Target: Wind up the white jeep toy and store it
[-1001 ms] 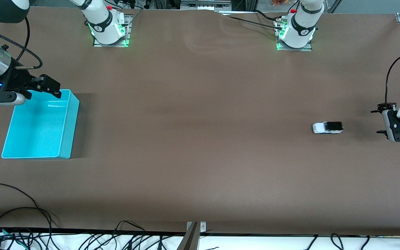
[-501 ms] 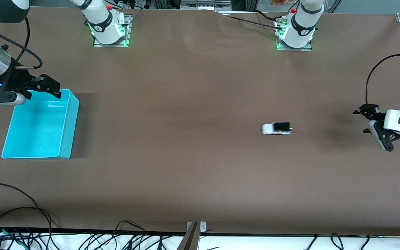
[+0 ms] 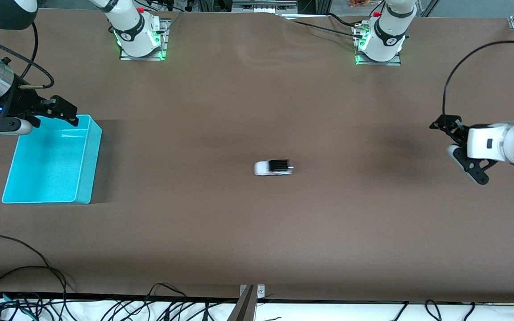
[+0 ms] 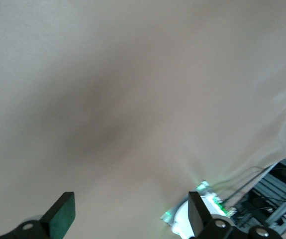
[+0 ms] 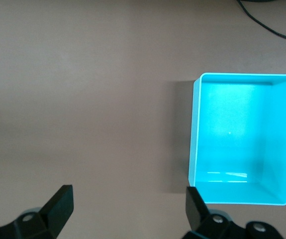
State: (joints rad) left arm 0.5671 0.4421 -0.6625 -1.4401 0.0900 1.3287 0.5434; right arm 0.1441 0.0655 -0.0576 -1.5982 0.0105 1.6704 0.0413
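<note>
Jeep (image 3: 273, 167) rolled toward the bin (image 3: 88, 165) (both jaws gape, empty).

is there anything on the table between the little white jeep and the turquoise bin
Nothing visible. Only bare brown table lies between the white jeep toy and the turquoise bin at the right arm's end.

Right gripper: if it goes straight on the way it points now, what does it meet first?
Probably the bare table, beside the turquoise bin; the right gripper points down there, its fingers open, though depth is unclear.
</note>
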